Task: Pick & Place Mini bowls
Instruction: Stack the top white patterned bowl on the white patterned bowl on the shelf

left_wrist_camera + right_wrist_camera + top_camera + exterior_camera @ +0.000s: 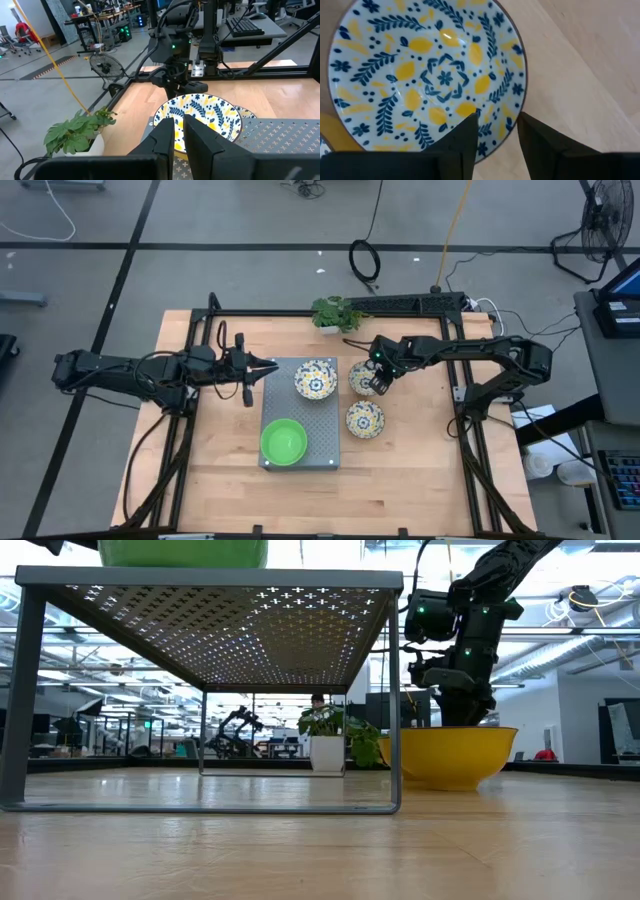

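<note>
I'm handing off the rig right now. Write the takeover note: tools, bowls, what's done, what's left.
Right tool: jaws straddling the rim of a floral bowl on the table right of the tray, not clamped.
Left tool: waiting at the tray's far left corner, nothing held.
Done: green bowl and one floral bowl on the tray.
Left: the straddled bowl and a second floral bowl on the table.

Green bowl (pixel 283 441); cream bowls (pixel 315 379) with blue-yellow floral pattern; grey perforated tray (pixel 322 435); dark pincers (pixel 378 381).
</note>
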### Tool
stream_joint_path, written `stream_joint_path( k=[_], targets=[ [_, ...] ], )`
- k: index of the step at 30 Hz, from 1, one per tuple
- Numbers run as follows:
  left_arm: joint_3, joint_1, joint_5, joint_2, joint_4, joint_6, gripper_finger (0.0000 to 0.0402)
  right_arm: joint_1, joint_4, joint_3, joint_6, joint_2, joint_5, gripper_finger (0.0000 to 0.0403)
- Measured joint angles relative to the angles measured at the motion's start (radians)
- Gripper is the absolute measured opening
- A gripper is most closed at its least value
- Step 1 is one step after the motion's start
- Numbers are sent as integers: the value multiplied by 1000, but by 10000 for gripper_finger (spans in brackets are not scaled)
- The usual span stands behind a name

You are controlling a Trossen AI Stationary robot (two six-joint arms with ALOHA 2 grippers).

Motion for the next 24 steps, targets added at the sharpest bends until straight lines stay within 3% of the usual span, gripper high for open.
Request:
stream_joint_path(
  k=[15,24],
  targets=[
    [0,0,0,0,-1,0,47,-29,-152,0,25,0,122,94],
    [0,0,0,0,-1,0,47,-29,-147,0,20,-1,124,89]
  ],
)
